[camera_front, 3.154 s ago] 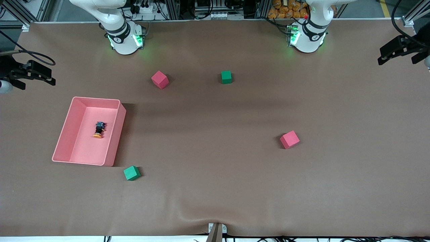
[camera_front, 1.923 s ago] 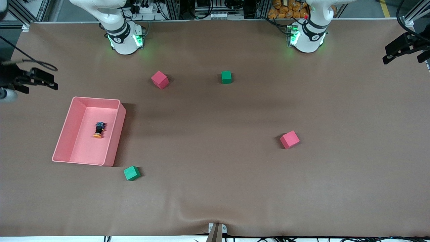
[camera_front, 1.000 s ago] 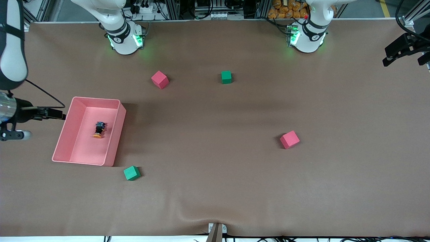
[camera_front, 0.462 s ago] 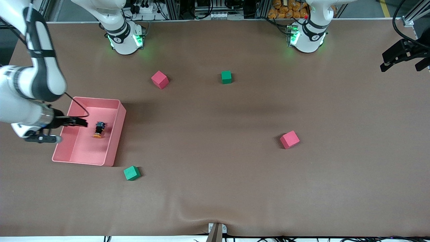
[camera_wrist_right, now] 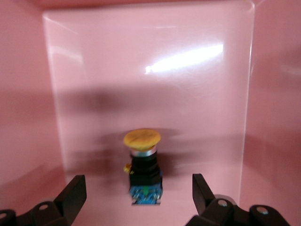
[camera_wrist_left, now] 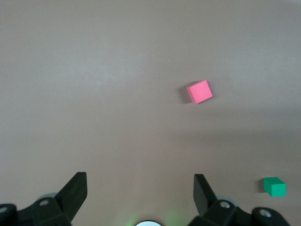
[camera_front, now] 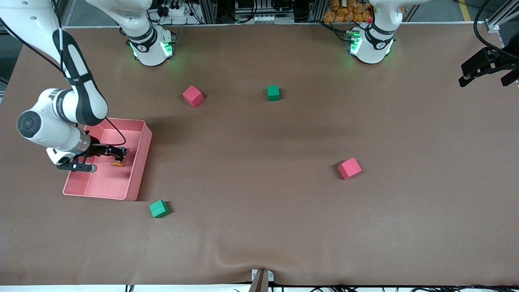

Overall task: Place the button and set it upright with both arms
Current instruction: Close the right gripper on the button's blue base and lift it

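The right gripper [camera_front: 115, 153] has swung down into the pink tray [camera_front: 140, 162], jaws spread around the toppled button [camera_wrist_right: 142, 165], ready to pinch; the left gripper [camera_wrist_left: 140, 190] waits, jaws apart.

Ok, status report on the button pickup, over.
Right claw open, low in the pink bin, straddling the button. Button on its side, not gripped. Left claw open, waiting over bare table. Nothing in the way.
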Action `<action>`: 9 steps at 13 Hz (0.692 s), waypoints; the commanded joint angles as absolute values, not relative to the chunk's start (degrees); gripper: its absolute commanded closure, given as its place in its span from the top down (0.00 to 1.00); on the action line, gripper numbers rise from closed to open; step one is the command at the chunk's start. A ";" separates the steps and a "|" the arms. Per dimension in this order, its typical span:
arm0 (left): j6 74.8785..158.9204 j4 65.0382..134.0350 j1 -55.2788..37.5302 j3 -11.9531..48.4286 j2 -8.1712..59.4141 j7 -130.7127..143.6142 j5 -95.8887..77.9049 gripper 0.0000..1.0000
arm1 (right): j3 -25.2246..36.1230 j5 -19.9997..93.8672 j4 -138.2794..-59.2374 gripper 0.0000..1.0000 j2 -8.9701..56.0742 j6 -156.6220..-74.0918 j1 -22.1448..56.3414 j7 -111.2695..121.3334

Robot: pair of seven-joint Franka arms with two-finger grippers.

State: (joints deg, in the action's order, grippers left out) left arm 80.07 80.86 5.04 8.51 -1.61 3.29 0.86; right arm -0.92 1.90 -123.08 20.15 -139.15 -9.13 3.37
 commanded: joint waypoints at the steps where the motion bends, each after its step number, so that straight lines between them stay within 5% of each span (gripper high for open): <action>1: 80.33 80.95 4.92 8.61 -1.84 2.46 0.70 1.00 | -1.58 2.46 -123.57 1.00 22.40 -141.68 -9.93 3.08; 7: 80.94 80.95 4.75 8.61 -1.15 2.55 0.79 1.00 | -1.67 4.75 -123.22 1.00 25.75 -143.53 -10.02 3.08; 8: 81.03 80.95 4.75 8.61 -1.06 2.55 0.88 1.00 | -1.67 4.75 -123.22 0.95 26.19 -143.79 -10.02 3.42; 9: 81.04 81.30 4.75 8.61 -1.05 2.55 0.79 1.00 | -1.58 4.75 -123.22 0.77 26.28 -144.31 -10.02 4.38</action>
